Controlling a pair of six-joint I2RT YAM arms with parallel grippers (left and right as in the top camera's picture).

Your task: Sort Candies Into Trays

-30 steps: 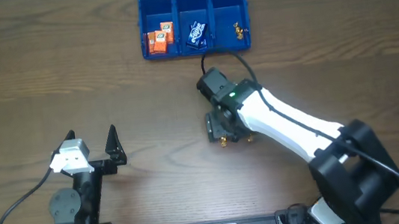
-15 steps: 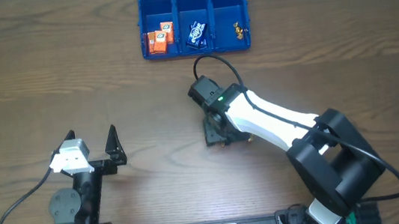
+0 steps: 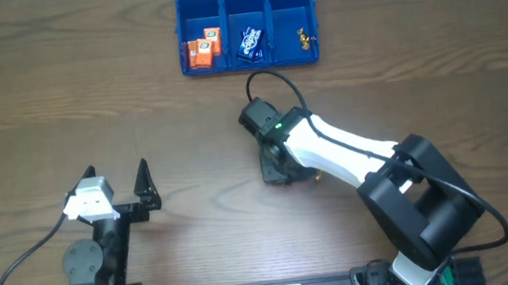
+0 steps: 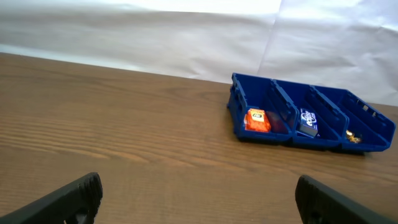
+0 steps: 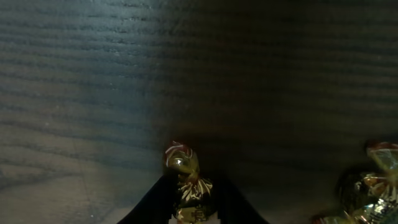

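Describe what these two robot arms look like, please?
The right arm has a smooth white shell between bulky black joints, a small green light and a black cable looping off its wrist. The left arm is black with a white block at the wrist; its gripper has two pointed black fingers.

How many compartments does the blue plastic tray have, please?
3: the left compartment holds orange candy packets, the middle a blue packet, the right small gold-wrapped candies.

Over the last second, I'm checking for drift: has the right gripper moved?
Yes. The right gripper, shut on a candy, has shifted slightly left in the top view, judged against the blue tray.
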